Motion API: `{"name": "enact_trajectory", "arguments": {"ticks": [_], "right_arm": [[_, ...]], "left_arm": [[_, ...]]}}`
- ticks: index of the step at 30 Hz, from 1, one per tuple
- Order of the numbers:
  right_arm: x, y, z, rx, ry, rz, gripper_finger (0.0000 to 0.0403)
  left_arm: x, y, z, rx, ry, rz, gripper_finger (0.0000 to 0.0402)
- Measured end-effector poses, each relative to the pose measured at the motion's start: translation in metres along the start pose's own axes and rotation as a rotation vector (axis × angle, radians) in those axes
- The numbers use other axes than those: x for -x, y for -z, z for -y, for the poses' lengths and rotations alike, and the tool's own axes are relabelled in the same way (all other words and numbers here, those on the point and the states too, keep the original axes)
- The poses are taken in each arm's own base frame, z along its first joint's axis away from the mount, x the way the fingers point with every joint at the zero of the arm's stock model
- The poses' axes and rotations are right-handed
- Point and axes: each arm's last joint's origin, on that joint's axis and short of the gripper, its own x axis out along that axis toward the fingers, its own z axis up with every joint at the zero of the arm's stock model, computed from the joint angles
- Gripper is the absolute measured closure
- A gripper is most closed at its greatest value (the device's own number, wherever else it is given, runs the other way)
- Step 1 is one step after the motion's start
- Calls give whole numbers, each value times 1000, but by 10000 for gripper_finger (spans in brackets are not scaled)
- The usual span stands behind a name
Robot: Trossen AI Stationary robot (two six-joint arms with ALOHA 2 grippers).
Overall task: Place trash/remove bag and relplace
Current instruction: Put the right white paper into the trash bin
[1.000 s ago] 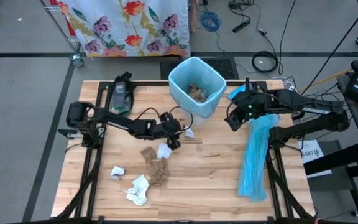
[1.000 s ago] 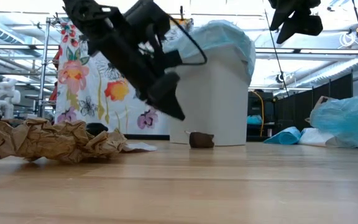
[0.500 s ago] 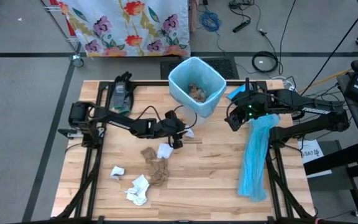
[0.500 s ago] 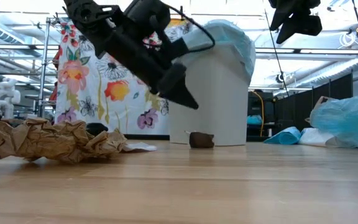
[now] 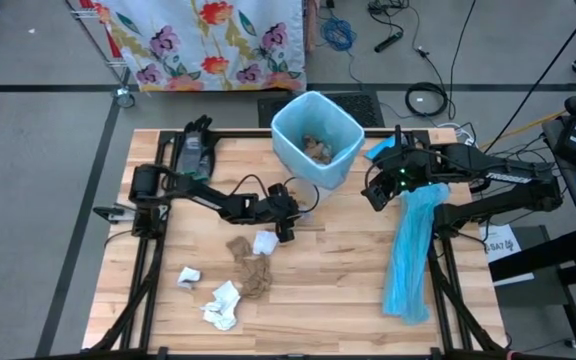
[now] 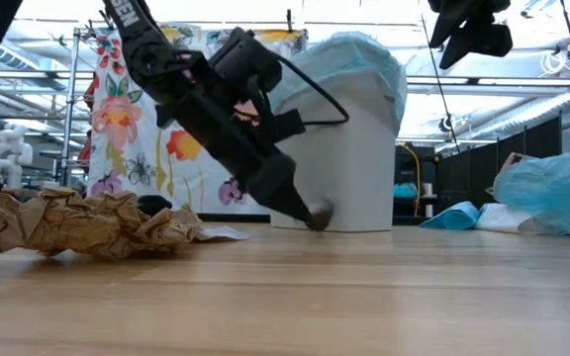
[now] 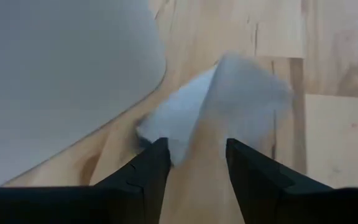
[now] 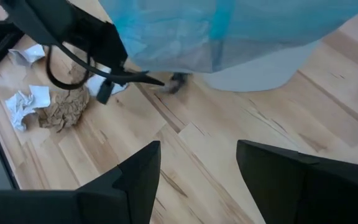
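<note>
A white bin (image 5: 316,140) lined with a light-blue bag (image 6: 364,54) stands at the table's far middle, with brown wads inside. A small pale scrap (image 7: 219,102) lies on the wood by the bin's foot (image 6: 322,220). My left gripper (image 7: 194,152) is open and low at the table (image 5: 288,224), slanting down, with the scrap's near corner just ahead of its fingertips. More trash lies nearer: a white wad (image 5: 264,242), a brown wad (image 5: 251,268) and white wads (image 5: 222,303). My right gripper (image 8: 197,177) hangs open, high up, to the right of the bin (image 5: 376,192). My left gripper comes at the pale scrap's near corner (image 7: 179,146) slanting down from the table's left side, one finger on either side of it. The scrap is tipped up on the table. I cannot tell whether the fingertips touch it.
A long light-blue plastic strip (image 5: 411,250) lies on the table's right part. A dark device (image 5: 190,150) sits at the far left. The bin's wall (image 7: 61,81) stands close beside my left gripper. Bare wood lies between the wads and the strip.
My left gripper has come down from above the table to its surface and a little toward the table's right edge, up to the small scrap by the bin's foot, tipping more steeply downward. The scrap has tipped at my fingertips; the wads lie as before.
</note>
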Motion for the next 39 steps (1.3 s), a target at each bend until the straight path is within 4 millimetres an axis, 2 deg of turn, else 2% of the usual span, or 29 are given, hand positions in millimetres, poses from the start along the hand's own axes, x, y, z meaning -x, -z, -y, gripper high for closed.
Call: {"name": "enact_trajectory", "arguments": {"ticks": [3, 9, 11, 14, 18, 21, 27, 34, 39], "right_arm": [[0, -1, 0, -3, -5, 6, 200], [0, -1, -1, -3, -6, 7, 200], [0, -1, -1, -3, -6, 7, 200], [0, -1, -1, -4, -6, 7, 200], [0, -1, -1, -4, -6, 7, 200], [0, -1, 0, -2, -5, 7, 200], [0, -1, 0, -3, -2, 9, 200], [0, -2, -1, -4, -9, 20, 200], [0, -2, -1, -5, -11, 22, 200]], "left_arm": [[-3, 3, 0, 6, -2, -7, 268], [-2, 0, -2, 68, 1, 8, 377], [-2, -2, -1, 94, 35, 10, 392], [-1, -4, 3, 139, 70, -21, 393], [16, -11, 5, 229, 38, -126, 398], [37, -16, 2, 228, -15, -171, 398], [75, -39, 6, 206, 22, -86, 399], [82, -52, 17, 227, 94, 27, 372], [82, -54, 18, 261, 167, 33, 345]]}}
